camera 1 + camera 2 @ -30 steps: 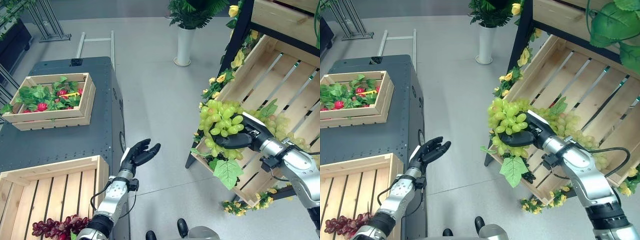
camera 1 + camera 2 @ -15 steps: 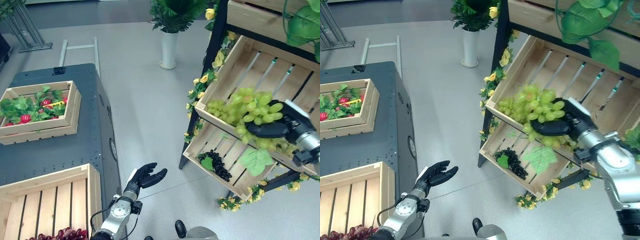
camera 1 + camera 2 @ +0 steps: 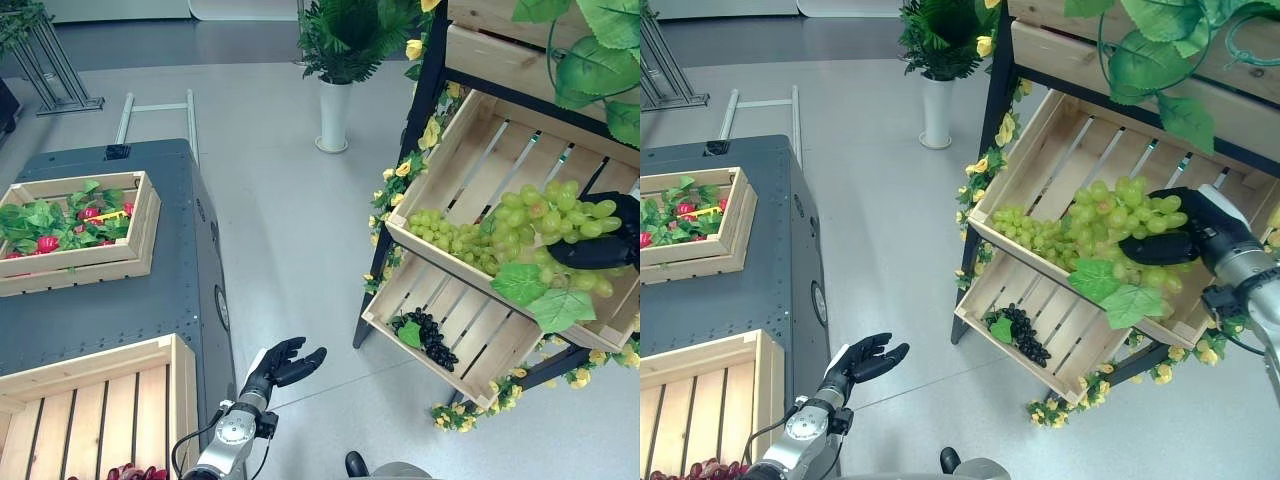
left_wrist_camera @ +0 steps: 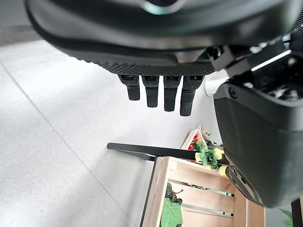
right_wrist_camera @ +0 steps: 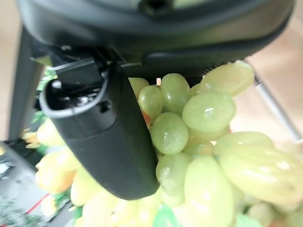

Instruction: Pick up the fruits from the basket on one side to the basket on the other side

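- The right hand (image 3: 1185,232) gripped the bunch of pale green grapes (image 3: 1118,228) with curled fingers over the slanted wooden crate (image 3: 1070,170) on the right.
- The left hand (image 3: 280,362) hung open above the grey floor (image 3: 290,230).

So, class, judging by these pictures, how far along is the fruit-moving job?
Still to do: purple grapes lie in the near crate. In hand: the right hand grips a green grape bunch over the shelf crate, where more green grapes lie. The left hand hangs open.

Green grape bunch (image 3: 1118,222) with leaves, held over slanted wooden crate (image 3: 1060,170), dark grapes (image 3: 1022,335) in crate below
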